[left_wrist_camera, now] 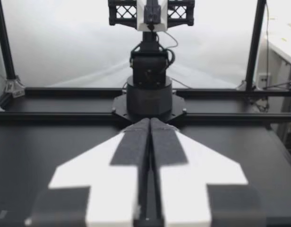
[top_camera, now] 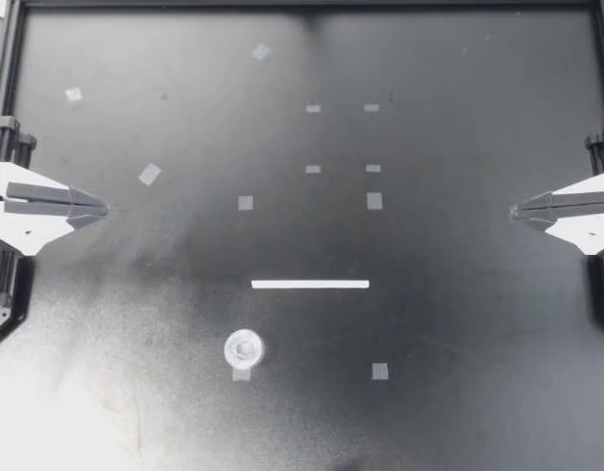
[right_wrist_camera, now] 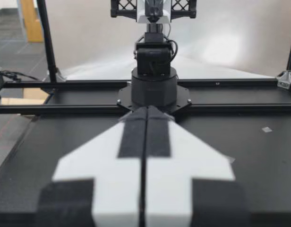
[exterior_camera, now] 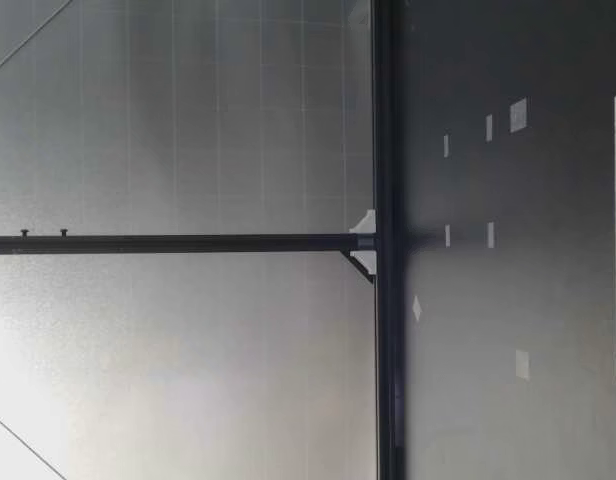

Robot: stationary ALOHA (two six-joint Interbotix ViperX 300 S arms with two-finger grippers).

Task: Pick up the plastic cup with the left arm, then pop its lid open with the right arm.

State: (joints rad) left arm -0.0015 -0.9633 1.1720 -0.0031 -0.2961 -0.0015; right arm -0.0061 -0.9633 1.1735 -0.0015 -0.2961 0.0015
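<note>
Claws clenched at opposite edges of the worktop (top_camera: 459, 324): our left claw (top_camera: 104, 209) and right claw (top_camera: 515, 209) sit well apart from the small clear cup (top_camera: 244, 348), near-left of the white strip (top_camera: 310, 285); contents unclear.

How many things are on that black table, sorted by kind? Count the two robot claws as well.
grippers: 2, my left gripper and my right gripper, both shut and empty
long white strip: 1
small clear round object: 1
small pale tape patches: 11, one partly under the round object
Total: 15
</note>
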